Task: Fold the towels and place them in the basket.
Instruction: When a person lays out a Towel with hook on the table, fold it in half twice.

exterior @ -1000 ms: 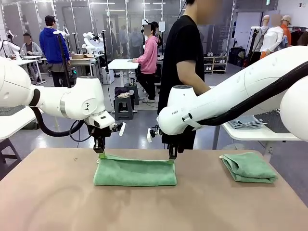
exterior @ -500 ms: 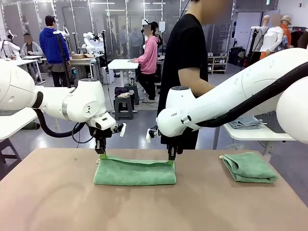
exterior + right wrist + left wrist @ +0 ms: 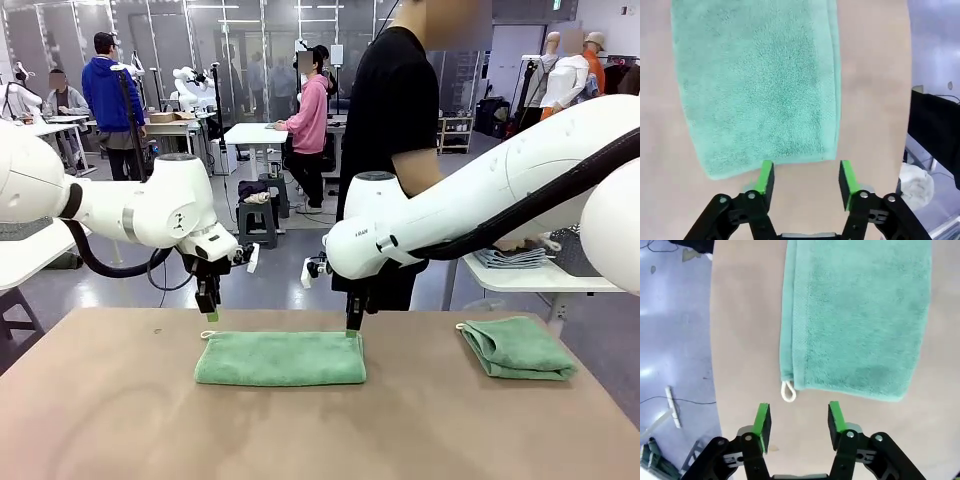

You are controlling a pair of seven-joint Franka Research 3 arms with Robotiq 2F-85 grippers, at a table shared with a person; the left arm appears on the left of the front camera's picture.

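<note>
A mint-green towel [image 3: 280, 358] lies folded in half on the tan table, a long flat strip. My left gripper [image 3: 209, 314] hangs just above its far left corner, open and holding nothing. In the left wrist view the towel [image 3: 855, 315] lies ahead of the open gripper [image 3: 798, 420], its white loop [image 3: 788, 391] just beyond the green pads. My right gripper [image 3: 352, 323] hovers over the far right corner, open too. The right wrist view has the towel [image 3: 760, 85] flat beyond the empty gripper [image 3: 805, 181]. A second folded towel [image 3: 515, 347] rests at the right. The basket is partly hidden behind my right arm.
A person in a black shirt [image 3: 395, 120] stands at the far side of the table, behind my right arm. Folded grey cloths [image 3: 510, 257] lie on a white side table at the right. The tan table [image 3: 120, 420] has bare room in front and at the left.
Both grippers have opened and let go of the towel's far corners, then risen slightly. The towel's far edge has dropped flat onto the table.
</note>
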